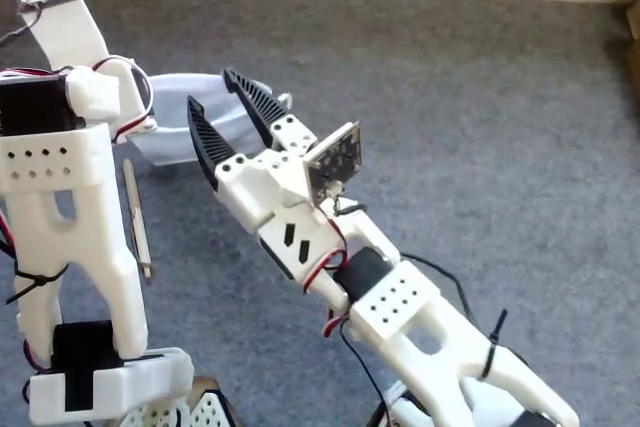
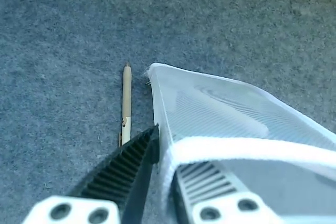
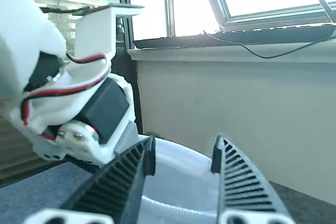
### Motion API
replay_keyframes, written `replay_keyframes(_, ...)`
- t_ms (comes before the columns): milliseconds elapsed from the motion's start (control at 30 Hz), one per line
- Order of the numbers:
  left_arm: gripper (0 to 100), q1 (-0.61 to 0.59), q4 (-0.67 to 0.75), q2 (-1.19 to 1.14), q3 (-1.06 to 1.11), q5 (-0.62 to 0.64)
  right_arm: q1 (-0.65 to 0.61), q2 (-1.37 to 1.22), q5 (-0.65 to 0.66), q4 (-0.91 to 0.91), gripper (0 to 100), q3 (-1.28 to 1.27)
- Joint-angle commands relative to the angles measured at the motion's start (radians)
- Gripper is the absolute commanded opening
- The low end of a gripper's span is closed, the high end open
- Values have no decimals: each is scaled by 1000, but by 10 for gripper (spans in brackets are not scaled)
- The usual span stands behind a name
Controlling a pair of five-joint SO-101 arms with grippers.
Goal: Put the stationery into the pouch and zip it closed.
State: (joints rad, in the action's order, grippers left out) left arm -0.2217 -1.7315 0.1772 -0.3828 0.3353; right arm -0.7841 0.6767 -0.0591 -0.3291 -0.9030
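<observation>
White mesh pouch (image 2: 226, 114) pinched at its rim by the left gripper (image 2: 164, 153).
Right gripper (image 1: 210, 89) hangs above, jaws spread, empty (tan pen (image 2: 126, 103) lies just beside the pouch on carpet (image 2: 63, 35)).

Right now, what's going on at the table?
The left gripper holds the mesh pouch by its rim, jaws clamped either side of the edge. The right gripper hovers right by the pouch, jaws open and empty. A pen lies on the grey surface beside the pouch, not yet inside.
</observation>
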Motion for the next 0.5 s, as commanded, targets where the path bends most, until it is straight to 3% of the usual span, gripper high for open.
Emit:
replay_keyframes(0,7,10,0,8,-12,11,-4,88,9,58,166,8)
replay_keyframes(467,7,-36,8,19,-97,11,-2,194,9,389,166,15)
